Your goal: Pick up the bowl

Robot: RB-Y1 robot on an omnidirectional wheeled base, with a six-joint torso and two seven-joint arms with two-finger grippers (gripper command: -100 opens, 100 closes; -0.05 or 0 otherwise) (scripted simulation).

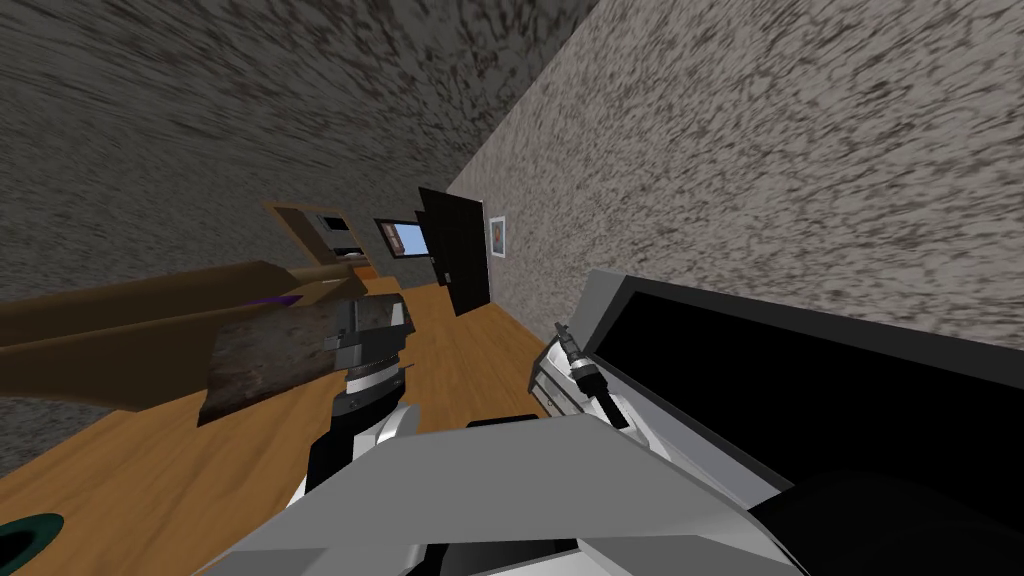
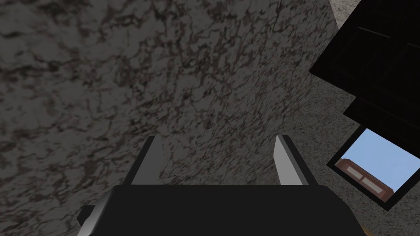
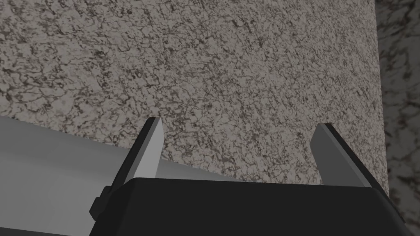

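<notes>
Head view gives me dark green round thing (image 1: pixel 25 535), possibly bowl, on wood floor (image 1: pixel 470 350) at 8 o'clock, well apart from both arms. Wrist views give finger gaps: left claw (image 2: pixel 217 139) spread, empty; right claw (image 3: pixel 238 125) spread, empty, beside grey cabinet (image 1: pixel 610 300). Black door (image 1: pixel 460 250) at 12.

Dim, flat light with no cast shadows. The dark wall (image 2: pixel 164 82) ahead of the left pincer (image 2: pixel 216 138) looks murkier than the pale wall (image 3: pixel 225 61) ahead of the right pincer (image 3: pixel 238 123). Beside the left pincer a window (image 2: pixel 375 164) glows blue. The head view smears its corners into streaks.
</notes>
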